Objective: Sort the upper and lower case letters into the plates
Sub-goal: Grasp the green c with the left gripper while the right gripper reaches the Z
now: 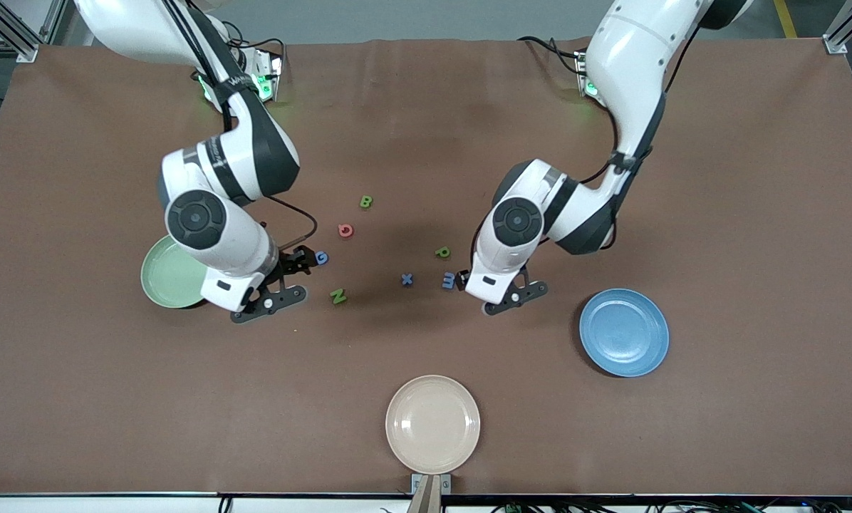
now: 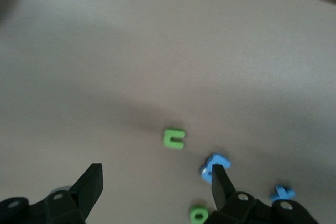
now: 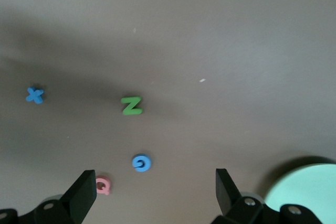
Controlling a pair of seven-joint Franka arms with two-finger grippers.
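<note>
Across the brown table [image 1: 718,178] the blue plate [image 1: 624,332] lies toward my left arm's end and the mint plate [image 1: 169,274] toward my right arm's, neither holding a letter. My left gripper [image 2: 156,187] hangs with jaws spread wide, empty, just beside the m [image 1: 448,281]. My right gripper [image 3: 152,192] is spread too, empty, by the G [image 1: 321,257], with the N [image 1: 338,296], x [image 1: 407,279], p [image 1: 442,251], B [image 1: 366,201] and red letter [image 1: 345,230] loose between the plates.

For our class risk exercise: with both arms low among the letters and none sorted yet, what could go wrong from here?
1. The left gripper, fingers open, hangs over a tight cluster: green u, blue m and green p. It might nudge or grab the wrong one.
2. The right gripper, fingers open, is near blue G and the red letter, close by the mint plate; it may scatter them.
</note>
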